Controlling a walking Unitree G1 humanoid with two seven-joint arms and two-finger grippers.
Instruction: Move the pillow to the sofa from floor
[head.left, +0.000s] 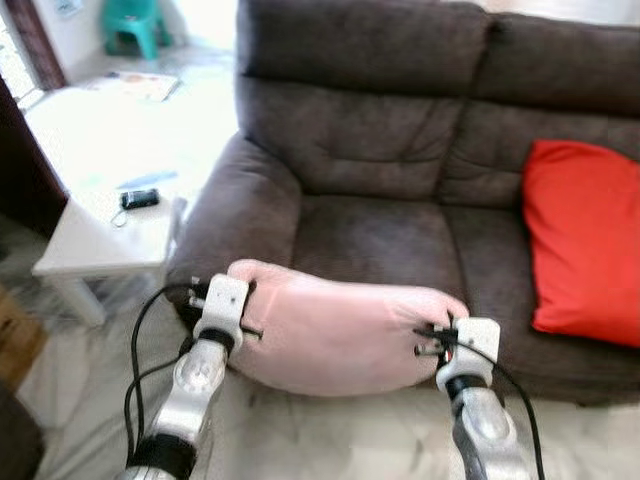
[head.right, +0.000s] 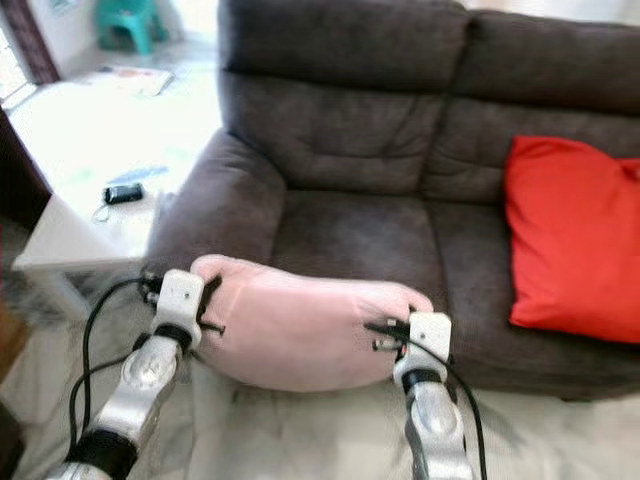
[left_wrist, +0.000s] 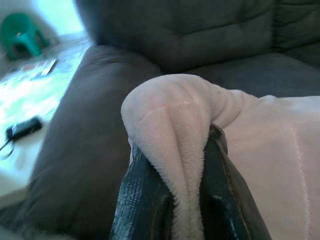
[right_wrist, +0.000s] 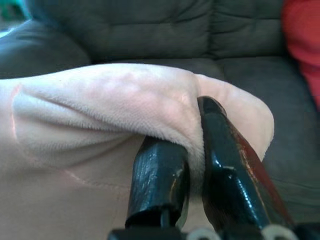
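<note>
1. The pink pillow (head.left: 345, 335) is up off the floor, carried at the front edge of the sofa's (head.left: 380, 150) left seat cushion, just beside the left armrest.
2. Left end effector (left_wrist: 172, 200) is clamped on the pillow's left end; in the left wrist view a fold of plush fabric is pinched tight between both black fingers (left_wrist: 137, 200).
3. Right end effector (right_wrist: 192, 170) is gripping the pillow's right end the same way, with fabric bunched between its fingers (right_wrist: 157, 180).
4. A red cushion (head.left: 585, 240) leans against the sofa back on the right seat, well apart from the pink pillow.
5. A white table (head.left: 105, 250) stands beside the sofa's left armrest, with a small dark device (head.left: 139, 199) lying on it near the sofa-side edge.
6. A teal stool (head.left: 133, 22) sits far back on the floor.
</note>
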